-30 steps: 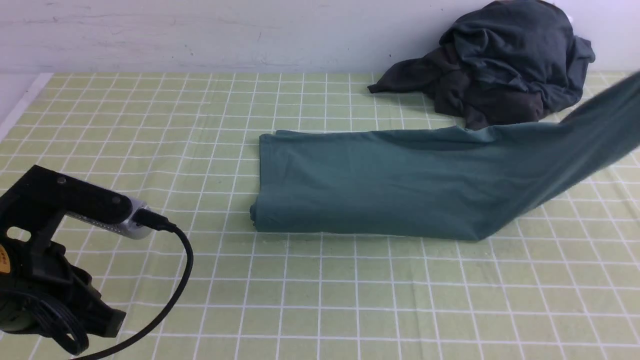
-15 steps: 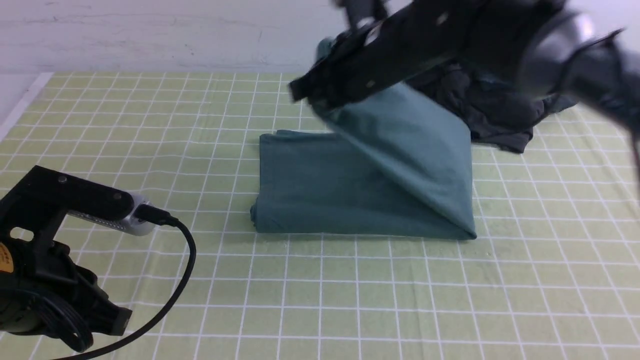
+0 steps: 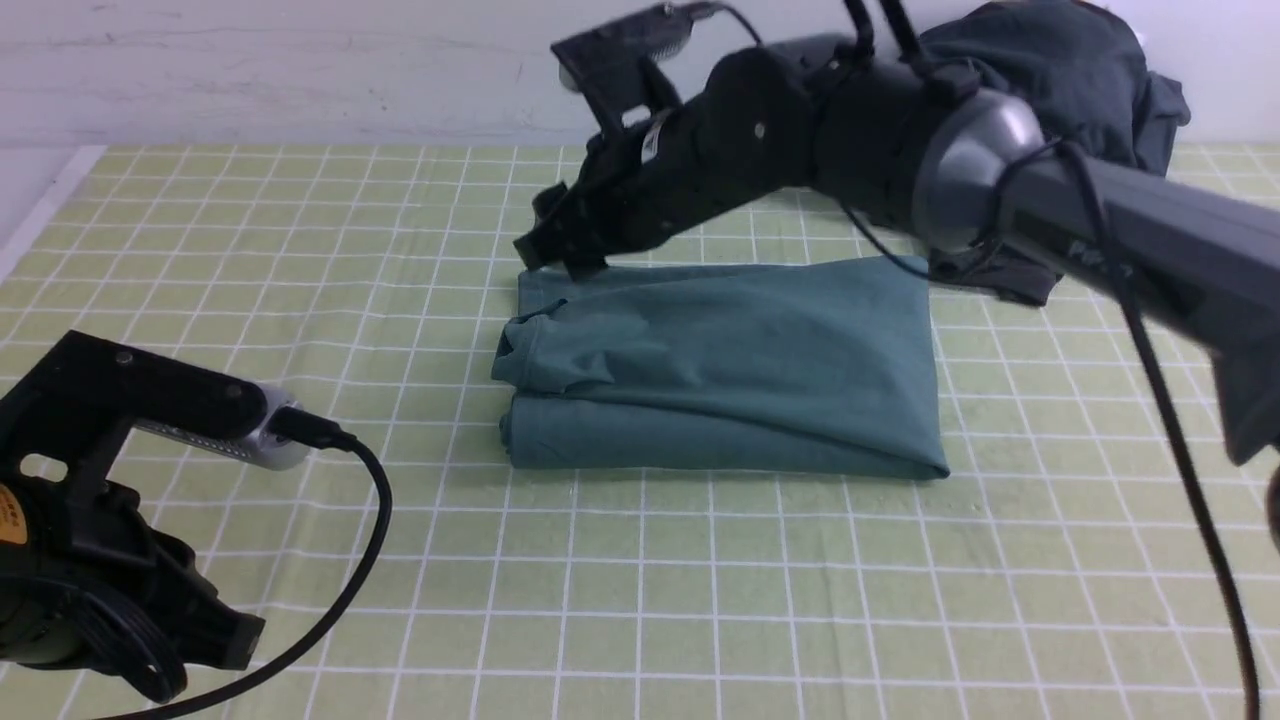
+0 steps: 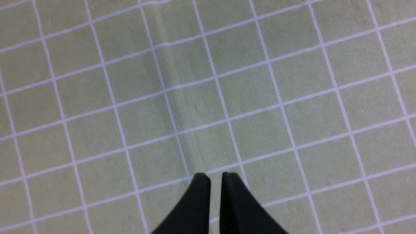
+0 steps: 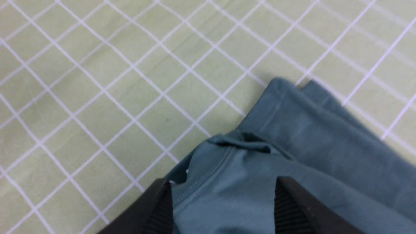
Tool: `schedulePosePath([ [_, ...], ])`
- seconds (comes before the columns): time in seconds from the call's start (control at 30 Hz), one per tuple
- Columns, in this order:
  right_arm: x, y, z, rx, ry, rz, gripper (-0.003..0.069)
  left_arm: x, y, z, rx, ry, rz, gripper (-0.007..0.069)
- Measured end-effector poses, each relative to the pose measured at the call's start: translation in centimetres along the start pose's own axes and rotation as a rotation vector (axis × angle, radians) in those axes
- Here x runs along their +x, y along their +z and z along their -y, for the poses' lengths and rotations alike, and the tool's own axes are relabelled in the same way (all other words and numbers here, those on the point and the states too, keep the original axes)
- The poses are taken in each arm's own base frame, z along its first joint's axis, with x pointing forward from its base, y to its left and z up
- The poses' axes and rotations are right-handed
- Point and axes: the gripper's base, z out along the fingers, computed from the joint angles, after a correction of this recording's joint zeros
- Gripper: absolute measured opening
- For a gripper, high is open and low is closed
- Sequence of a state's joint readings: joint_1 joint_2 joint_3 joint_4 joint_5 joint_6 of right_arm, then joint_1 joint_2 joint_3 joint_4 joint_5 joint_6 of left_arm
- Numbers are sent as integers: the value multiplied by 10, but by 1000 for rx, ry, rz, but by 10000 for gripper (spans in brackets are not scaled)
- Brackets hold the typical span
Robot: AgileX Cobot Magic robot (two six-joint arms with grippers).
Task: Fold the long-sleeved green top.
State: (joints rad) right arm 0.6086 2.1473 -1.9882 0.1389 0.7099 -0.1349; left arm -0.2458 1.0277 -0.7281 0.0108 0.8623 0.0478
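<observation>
The green long-sleeved top (image 3: 730, 370) lies folded into a rectangle in the middle of the table. Its upper layer ends in a rumpled hem at the left edge. My right gripper (image 3: 548, 258) reaches across from the right and hovers well above the top's far left corner. In the right wrist view the gripper (image 5: 222, 183) is open, its jaws wide apart above the teal cloth (image 5: 292, 130), holding nothing. My left gripper (image 4: 211, 175) hangs over bare tablecloth at the near left, its jaws almost together and empty. The left arm (image 3: 100, 500) is well away from the top.
A heap of dark charcoal clothes (image 3: 1040, 110) lies at the back right against the wall, partly behind my right arm. The green checked tablecloth (image 3: 700, 600) covers the table. The table's left edge (image 3: 40, 210) shows at the far left.
My right arm swung in from the right, carried the top's right half over onto the left half, and let go. The left arm has barely moved.
</observation>
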Motion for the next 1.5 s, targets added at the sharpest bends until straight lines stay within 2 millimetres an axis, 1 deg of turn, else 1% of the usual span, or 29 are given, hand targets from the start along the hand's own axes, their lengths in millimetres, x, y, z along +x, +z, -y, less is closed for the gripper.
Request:
schedulePosePath([
  [0.03, -1, -1, 3, 12, -6, 2, 340, 0, 0, 0, 0, -1, 1, 37],
  [0.1, 5, 8, 8, 21, 12, -20, 265, -1, 0, 0, 0, -1, 6, 37],
  [0.2, 30, 46, 7, 9, 57, -75, 133, -2, 0, 0, -1, -1, 23, 37],
  [0.3, 54, 82, -7, -23, 78, -85, 48, -3, -1, 0, -1, -1, 44, 37],
  [0.37, 62, 94, -16, -35, 69, -87, 26, -4, -3, 0, -2, -1, 69, 37],
  [0.4, 68, 103, -28, -47, 39, -70, 7, -5, -10, 0, -6, 5, 117, 37],
  [0.47, 68, 105, -38, -59, 0, -55, 1, -2, -22, -1, -18, 24, 181, 37],
  [0.57, 55, 91, -42, -54, -54, -34, 1, 10, -37, -1, -33, 48, 293, 37],
  [0.6, 42, 75, -41, -42, -89, -28, 2, 19, -46, 0, -41, 51, 370, 37],
  [0.67, 30, 59, -40, -25, -128, -23, 2, 25, -51, 0, -46, 55, 415, 37],
  [0.7, 11, 30, -37, 15, -198, -13, 2, 37, -58, 0, -60, 63, 498, 37],
  [0.73, 0, 10, -35, 40, -230, -11, 2, 45, -63, 0, -69, 67, 563, 37],
  [0.77, -21, -27, -31, 87, -275, 21, 2, 57, -71, 1, -79, 68, 660, 37],
  [0.83, -44, -84, -24, 174, -337, 48, 3, 72, -74, 2, -88, 69, 760, 37],
  [0.93, -58, -152, -9, 287, -365, 51, 3, 94, -69, 3, -100, 75, 858, 37],
  [0.97, -60, -162, -8, 294, -359, 64, 3, 96, -69, 3, -102, 75, 874, 37],
  [1.0, -66, -201, 2, 332, -321, 108, 3, 104, -64, 4, -107, 78, 909, 37],
  [1.07, -68, -247, 11, 354, -261, 194, 3, 114, -58, 5, -111, 79, 937, 37],
  [1.1, -67, -268, 13, 352, -230, 240, 3, 118, -56, 5, -112, 79, 947, 37],
  [1.17, -64, -289, 15, 343, -201, 290, 3, 123, -50, 5, -112, 79, 947, 37],
  [1.2, -52, -319, 12, 322, -176, 359, 3, 127, -45, 5, -112, 79, 946, 37],
  [1.27, -36, -342, 6, 303, -178, 445, 3, 130, -38, 6, -110, 79, 933, 37],
  [1.3, -30, -345, 5, 302, -178, 450, 3, 131, -37, 6, -110, 80, 930, 37],
  [1.33, -10, -351, 1, 289, -192, 509, 3, 132, -35, 6, -109, 80, 923, 37],
  [1.37, 0, -360, -1, 290, -198, 549, 3, 132, -34, 6, -109, 80, 920, 37],
  [1.4, 16, -363, -3, 287, -210, 595, 3, 133, -32, 6, -109, 80, 916, 37],
  [1.43, 40, -366, -7, 279, -223, 677, 3, 133, -30, 6, -108, 80, 909, 37],
  [1.47, 49, -365, -8, 274, -219, 678, 3, 133, -30, 6, -108, 80, 909, 37],
  [1.5, 67, -366, -11, 258, -218, 738, 3, 133, -30, 6, -108, 80, 906, 37],
])
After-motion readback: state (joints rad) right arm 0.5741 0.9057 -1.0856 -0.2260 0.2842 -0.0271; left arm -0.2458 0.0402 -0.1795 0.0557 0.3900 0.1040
